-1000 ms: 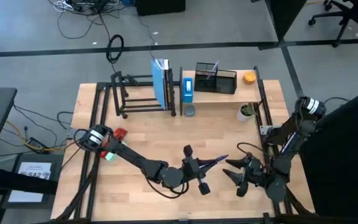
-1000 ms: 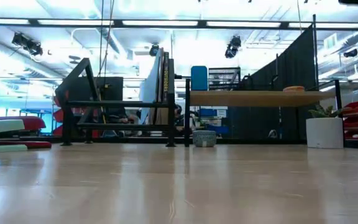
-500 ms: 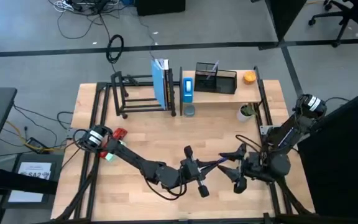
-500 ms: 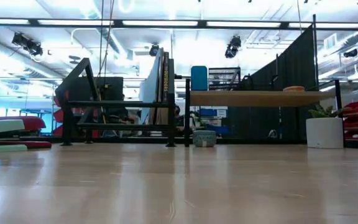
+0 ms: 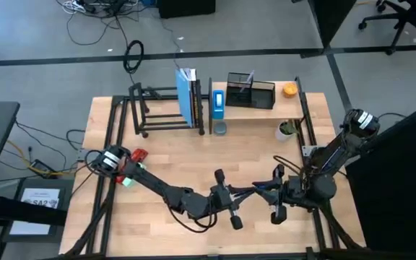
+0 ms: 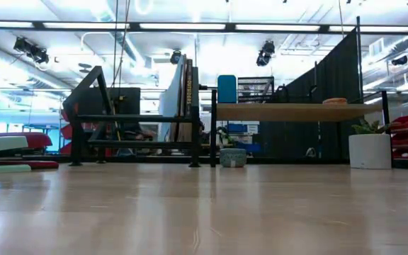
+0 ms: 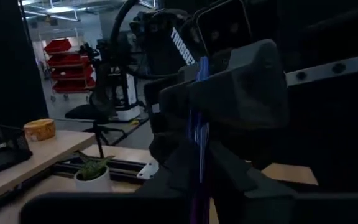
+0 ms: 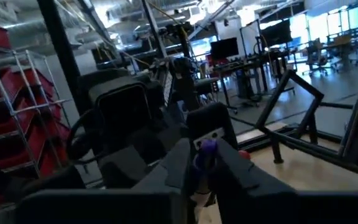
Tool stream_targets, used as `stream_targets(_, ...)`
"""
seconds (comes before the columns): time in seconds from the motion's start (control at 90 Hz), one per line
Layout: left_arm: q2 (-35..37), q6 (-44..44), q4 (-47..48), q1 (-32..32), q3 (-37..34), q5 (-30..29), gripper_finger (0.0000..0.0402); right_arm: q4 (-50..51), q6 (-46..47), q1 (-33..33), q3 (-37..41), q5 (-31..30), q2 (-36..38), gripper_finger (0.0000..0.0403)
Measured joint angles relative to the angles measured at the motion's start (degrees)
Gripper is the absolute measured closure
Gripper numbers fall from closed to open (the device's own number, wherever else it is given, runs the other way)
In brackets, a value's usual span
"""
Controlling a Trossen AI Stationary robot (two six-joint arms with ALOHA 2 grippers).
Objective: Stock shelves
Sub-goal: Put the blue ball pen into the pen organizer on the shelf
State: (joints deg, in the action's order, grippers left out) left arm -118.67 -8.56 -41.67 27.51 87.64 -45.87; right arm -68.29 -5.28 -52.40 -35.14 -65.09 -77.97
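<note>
Pale blond wood-grain counter (image 5: 179, 155). Light wood-board shelf with black metal uprights (image 5: 262, 110); beside it, open black metal-tube rack (image 5: 150, 108) holding blue and white upright books (image 5: 187, 95). On the shelf: bright blue box (image 5: 219, 101), black mesh desk organizer (image 5: 251, 92), orange round object (image 5: 289, 90). Below: white pot with green plant (image 5: 285, 131), small grey-blue cup (image 5: 221, 128). Between the dark left jaws and dark right jaws, slim purple pen (image 5: 255, 189). Red object (image 5: 138, 155) on the counter beside the left arm.
</note>
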Motion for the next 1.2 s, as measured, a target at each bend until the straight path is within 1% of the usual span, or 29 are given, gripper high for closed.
stream_targets(0.078, 0.0, -3.6, 0.2, 0.1, 0.0, -0.7, 0.0324, -0.2, -2.8, -0.4, 0.0, -2.1, 2.2, 0.0398)
stream_targets(0.156, 0.0, -7.1, 0.2, 0.4, 0.0, -1.5, 0.0285, 0.0, -7.4, -1.0, 0.0, -6.7, 5.4, 0.0399)
stream_targets(0.222, 0.0, -9.7, -0.5, 0.8, 0.0, -4.2, 0.0254, -0.3, -13.0, -1.5, 0.0, -10.4, 9.3, 0.0400)
stream_targets(0.289, 0.0, -11.7, -0.9, 0.9, 0.0, -6.5, 0.0230, -0.3, -18.1, -1.8, 0.0, -12.9, 13.4, 0.0400)
stream_targets(0.411, 0.0, -13.3, -0.7, 1.2, 0.0, -10.0, 0.0202, 0.0, -26.4, -1.3, 0.0, -13.5, 21.8, 0.0401)
stream_targets(0.5, 0.0, -13.3, -0.1, 1.4, 0.0, -11.7, 0.0195, 1.3, -32.2, 1.4, -1.0, -13.0, 27.2, 0.0401)
stream_targets(0.567, 0.0, -12.7, 0.5, 1.4, 0.0, -11.9, 0.0194, 5.7, -35.7, 4.2, -3.2, -12.7, 30.2, 0.0401)
stream_targets(0.633, 0.0, -12.0, 1.0, 1.4, 0.0, -12.0, 0.0194, 14.3, -36.9, 7.1, -7.4, -12.9, 31.7, 0.0401)
stream_targets(0.689, 0.0, -11.9, 1.1, 1.4, 0.0, -12.0, 0.0194, 23.1, -35.7, 9.6, -11.8, -12.9, 31.8, 0.0401)
stream_targets(0.733, 0.0, -11.9, 1.0, 1.3, 0.0, -12.0, 0.0193, 31.0, -32.7, 11.2, -15.7, -12.1, 31.1, 0.0401)
stream_targets(0.789, 0.0, -11.8, 0.9, 1.2, 0.0, -12.0, 0.0193, 42.5, -27.4, 12.9, -20.6, -9.2, 29.8, 0.0402)
stream_targets(0.844, 0.0, -11.8, 0.9, 1.0, 0.0, -12.0, 0.0193, 55.5, -19.8, 15.1, -25.7, -4.3, 27.9, 0.0402)
stream_targets(0.878, 0.0, -11.8, 0.9, 0.8, 0.0, -12.0, 0.0193, 63.1, -14.4, 17.1, -28.7, -0.1, 26.6, 0.0402)
stream_targets(0.922, 0.0, -11.8, 0.9, 0.5, 0.0, -12.0, 0.0193, 72.8, -7.1, 20.6, -32.6, 7.2, 24.5, 0.0402)
stream_targets(0.978, 0.0, -11.8, 0.9, 0.1, 0.0, -12.0, 0.0193, 81.3, -1.4, 26.4, -36.9, 15.4, 21.2, 0.0402)
stream_targets(1.011, 0.0, -11.8, 0.9, -0.1, 0.0, -12.0, 0.0193, 84.8, -0.4, 29.9, -39.2, 19.4, 19.2, 0.0402)
stream_targets(1.1, 0.0, -11.8, 0.9, -0.6, 0.0, -12.0, 0.0193, 91.6, -0.8, 39.5, -44.6, 26.7, 14.4, 0.0402)
stream_targets(1.167, 0.0, -11.8, 0.9, -0.6, 0.0, -12.0, 0.0193, 95.7, -2.4, 47.8, -48.7, 34.3, 11.3, 0.0402)
stream_targets(1.2, 0.0, -11.8, 0.9, -0.5, 0.0, -12.0, 0.0193, 97.8, -3.3, 52.4, -50.5, 39.0, 10.0, 0.0402)
